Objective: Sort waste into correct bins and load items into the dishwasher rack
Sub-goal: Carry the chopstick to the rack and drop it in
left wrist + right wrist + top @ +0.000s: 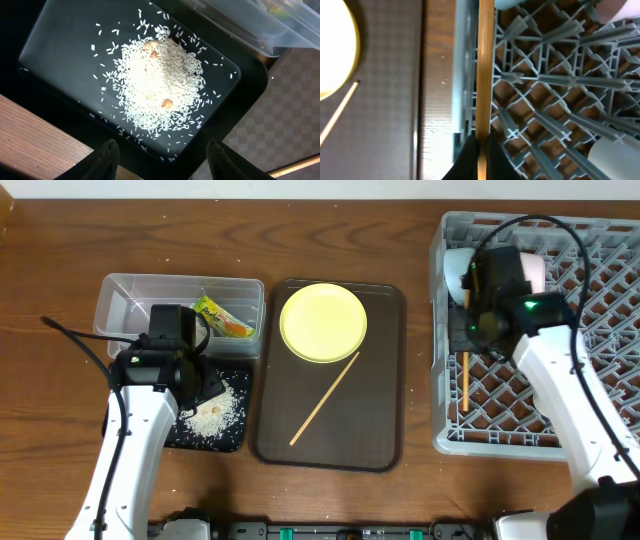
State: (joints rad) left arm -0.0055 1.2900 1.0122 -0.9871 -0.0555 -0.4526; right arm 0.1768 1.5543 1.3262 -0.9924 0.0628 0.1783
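My left gripper (160,145) is open and empty, hovering over the near end of the black tray (60,45), which holds a heap of rice crumbs (160,85). From overhead that tray (228,442) lies in front of the clear tub (130,290), which holds the green-and-orange wrapper (225,320). My right gripper (481,142) is shut on a wooden chopstick (485,60), held along the left edge of the grey rack (545,80). The yellow plate (322,322) and a second chopstick (325,398) lie on the brown tray (380,420).
A white bowl (455,268) and another pale dish (537,272) stand in the rack's far left part, close behind my right arm. The brown tray lies between the bins and the rack (600,380). Bare wooden table lies beyond them.
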